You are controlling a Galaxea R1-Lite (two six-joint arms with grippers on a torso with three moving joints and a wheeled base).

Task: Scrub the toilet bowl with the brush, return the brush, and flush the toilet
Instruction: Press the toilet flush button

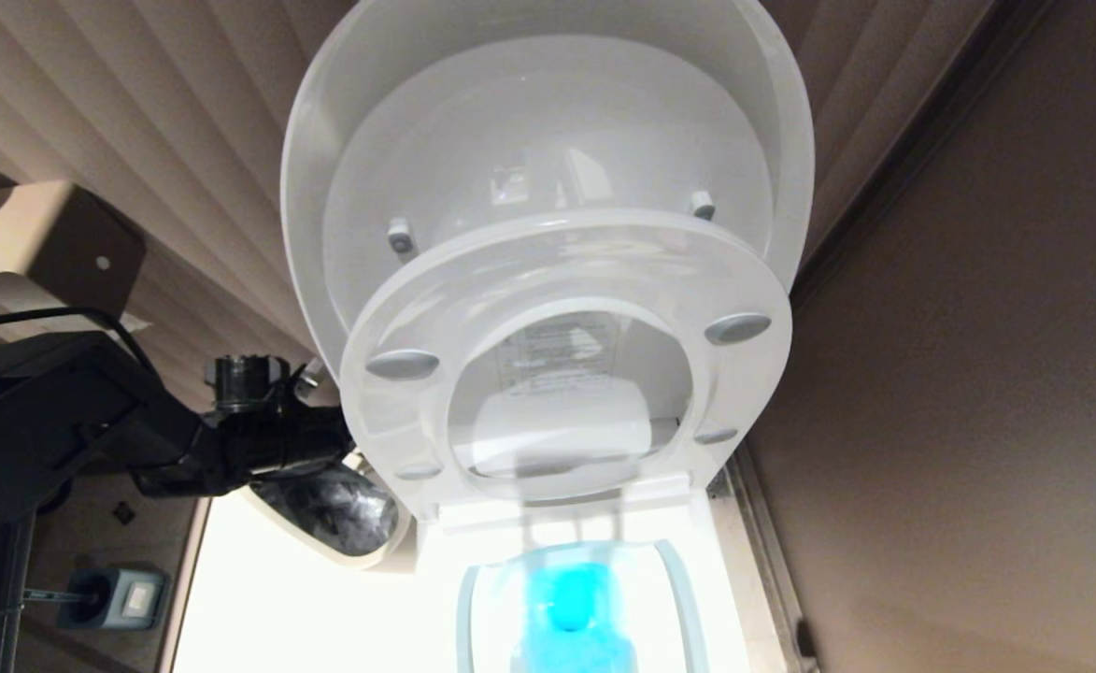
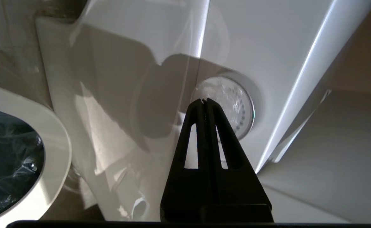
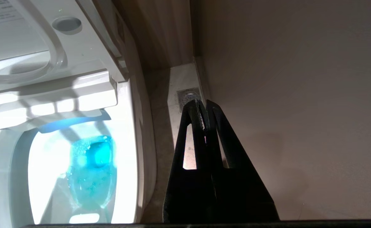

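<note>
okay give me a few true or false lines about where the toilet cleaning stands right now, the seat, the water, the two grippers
1. The toilet bowl holds blue water. True.
2. The seat is folded down. False: seat and lid stand raised.
3. The left gripper points at a round chrome flush button, jaws shut. True.
4. The right gripper holds the brush. False: its jaws are shut on nothing, beside the bowl.
5. The waste bin has a black liner. True.
</note>
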